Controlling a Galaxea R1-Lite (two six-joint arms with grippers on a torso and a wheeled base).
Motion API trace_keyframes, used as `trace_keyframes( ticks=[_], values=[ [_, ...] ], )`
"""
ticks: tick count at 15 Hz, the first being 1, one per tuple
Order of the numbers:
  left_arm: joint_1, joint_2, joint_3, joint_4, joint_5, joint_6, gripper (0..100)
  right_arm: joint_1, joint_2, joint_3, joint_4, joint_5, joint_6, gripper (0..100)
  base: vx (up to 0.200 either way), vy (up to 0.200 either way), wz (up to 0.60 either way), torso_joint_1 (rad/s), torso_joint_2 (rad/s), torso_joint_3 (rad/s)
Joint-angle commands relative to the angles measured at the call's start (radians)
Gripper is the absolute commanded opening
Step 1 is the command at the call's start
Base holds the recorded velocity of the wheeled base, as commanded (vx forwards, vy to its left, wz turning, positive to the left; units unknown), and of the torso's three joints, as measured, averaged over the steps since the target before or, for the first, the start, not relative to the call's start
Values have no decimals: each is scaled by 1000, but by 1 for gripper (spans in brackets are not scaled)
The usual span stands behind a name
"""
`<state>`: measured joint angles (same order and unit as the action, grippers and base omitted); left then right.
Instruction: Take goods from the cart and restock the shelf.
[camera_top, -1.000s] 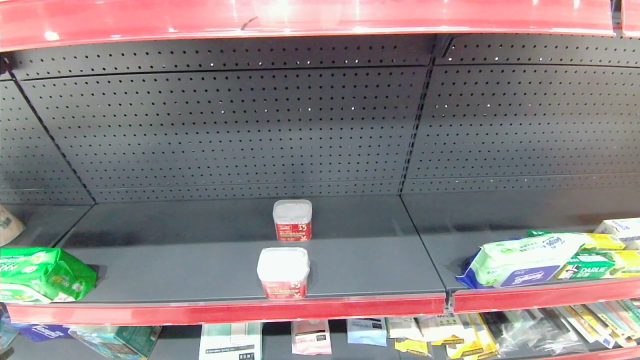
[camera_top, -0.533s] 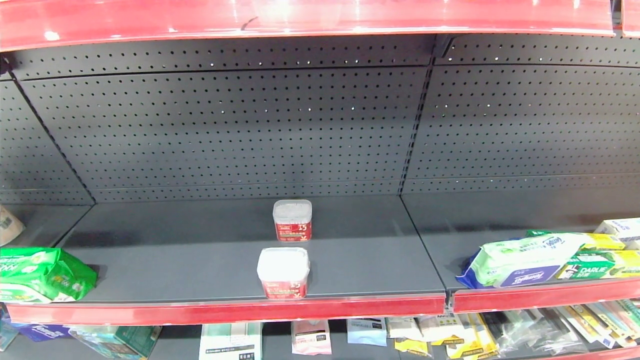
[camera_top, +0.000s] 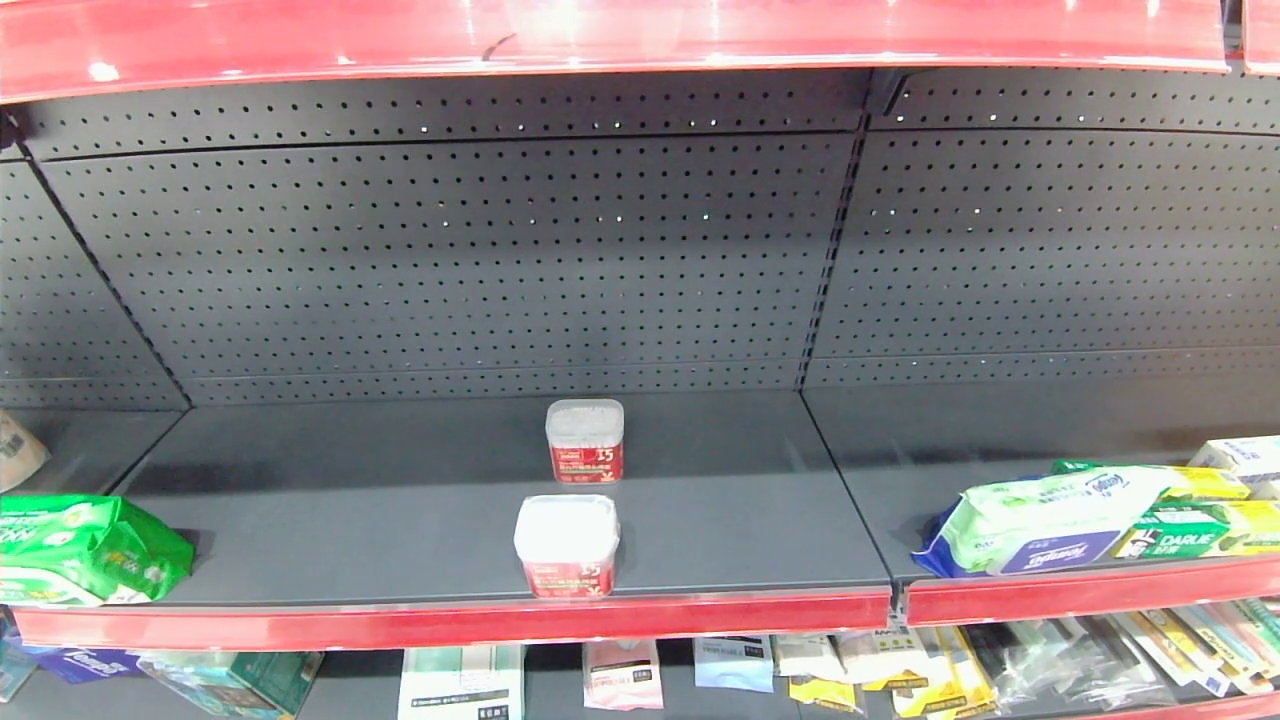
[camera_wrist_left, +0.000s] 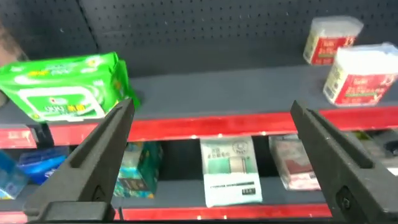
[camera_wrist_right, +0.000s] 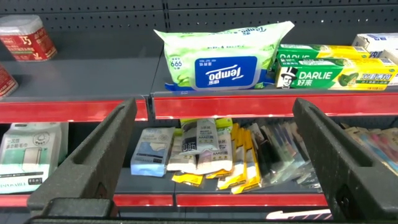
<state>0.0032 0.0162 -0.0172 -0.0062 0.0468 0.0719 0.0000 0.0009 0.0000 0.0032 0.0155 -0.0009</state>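
While the left end effector (camera_wrist_left: 212, 109) and right end effector (camera_wrist_right: 216, 106) hang spread and empty, the back tub (camera_top: 584, 441) sits at 12 o'clock of the front tub (camera_top: 566, 545) on the shelf (camera_top: 350, 520) — a cart trip likely next.

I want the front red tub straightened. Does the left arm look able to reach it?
Probably yes: the left gripper is open and empty, and the front red tub stands unobstructed at the shelf edge.
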Motion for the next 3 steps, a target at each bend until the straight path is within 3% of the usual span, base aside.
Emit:
trace_keyframes(
  ticks=[1,3],
  values=[
    [-6,-16,3,-5,5,0,100,0,1,0,0,0,-1,100,0,0,0,0,0,0],
    [-6,-16,3,-5,7,0,100,0,1,0,0,0,-1,100,0,0,0,0,0,0]
  ],
)
